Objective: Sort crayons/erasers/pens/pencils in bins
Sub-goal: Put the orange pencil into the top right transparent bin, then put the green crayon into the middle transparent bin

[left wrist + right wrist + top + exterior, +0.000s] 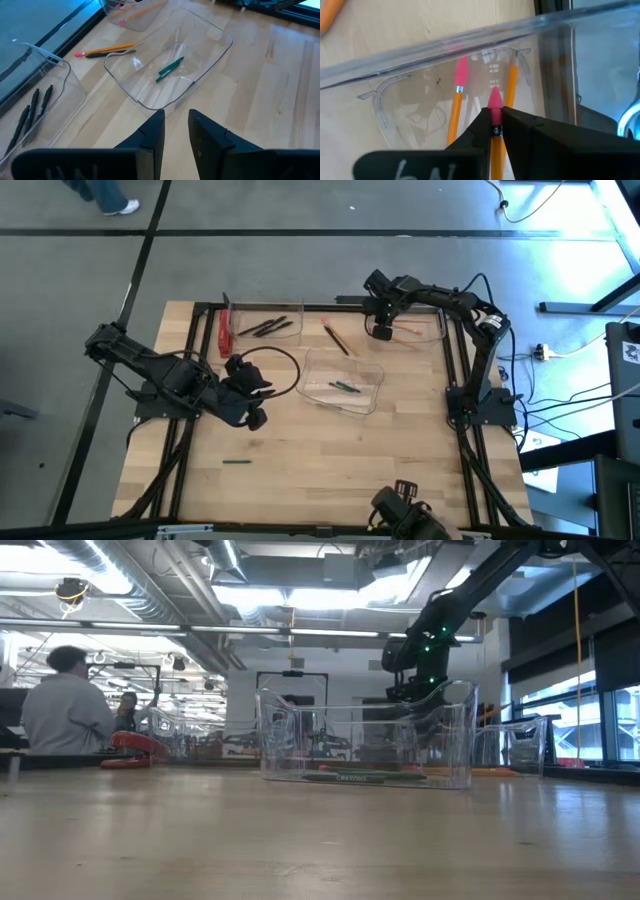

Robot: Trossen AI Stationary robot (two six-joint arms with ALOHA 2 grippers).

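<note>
I am watching the right gripper (381,332) hanging over the bin (432,338) at about one o'clock on the table, at that bin's nine-o'clock edge. In the right wrist view its fingers (481,131) are pinching a pencil (495,117) just below the pink eraser, with the eraser end poking out past the fingertips over the clear tray. Two more orange pencils (456,107) are lying on that bin's floor, one on either side of the held one.

The left gripper (255,420) is waiting near nine o'clock, just off the middle bin (371,402), and I am seeing its fingers (152,135) spread slightly with nothing between them.

The middle bin is sitting near the table's centre and holding two green crayons (345,387) lying close together. A third bin (236,340) at eleven o'clock is holding the black pens (268,327). A red object (224,333) is lying along its nine-o'clock side; I cannot tell what it is.

Between the pen bin and the pencil bin, at twelve o'clock, one loose pencil (333,336) and a dark pen (343,349) are lying side by side on the bare wood. One more crayon (236,462) is lying alone towards seven o'clock, well apart from every bin.
</note>
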